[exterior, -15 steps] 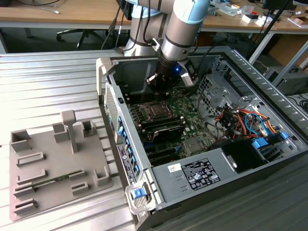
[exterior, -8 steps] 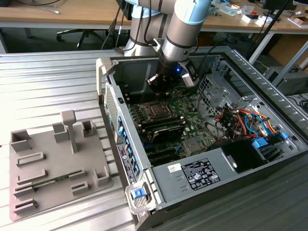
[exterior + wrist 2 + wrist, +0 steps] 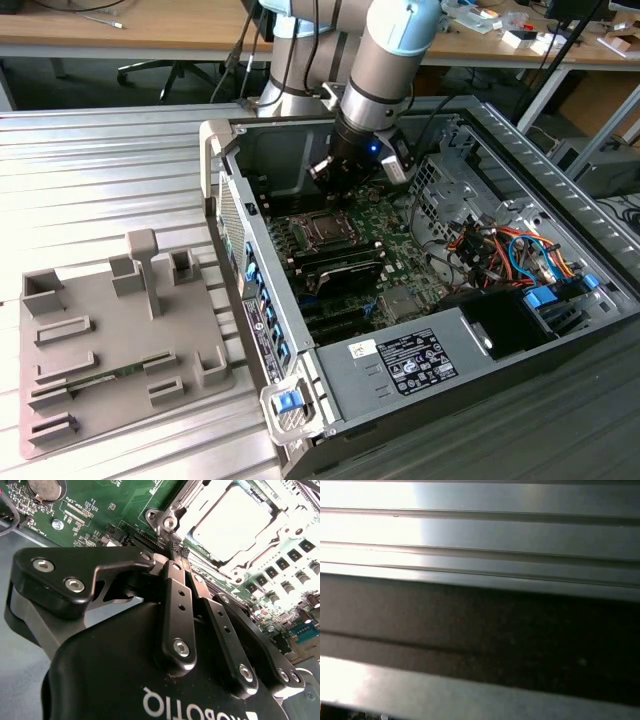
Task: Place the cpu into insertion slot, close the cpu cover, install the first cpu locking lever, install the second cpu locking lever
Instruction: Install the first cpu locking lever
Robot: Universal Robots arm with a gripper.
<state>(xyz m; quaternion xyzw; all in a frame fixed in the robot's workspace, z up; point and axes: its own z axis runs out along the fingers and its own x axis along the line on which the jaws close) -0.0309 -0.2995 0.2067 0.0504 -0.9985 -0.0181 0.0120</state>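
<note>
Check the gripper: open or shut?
Shut. In the second wrist view the gripper has its fingertips pressed together, just beside the socket cover.

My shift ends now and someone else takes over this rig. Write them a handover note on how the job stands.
Hand: black fingers shut, tips together, nothing visibly held, right at the socket's corner by a thin metal lever.
Flat square cpu with the grey metal top: lying in the socket on the green motherboard.
Thin silver metal cpu cover frame: appears to be down around the cpu.
Done: cpu placed, cover seemingly closed.
Left: the locking levers; I cannot tell whether either is latched.
</note>
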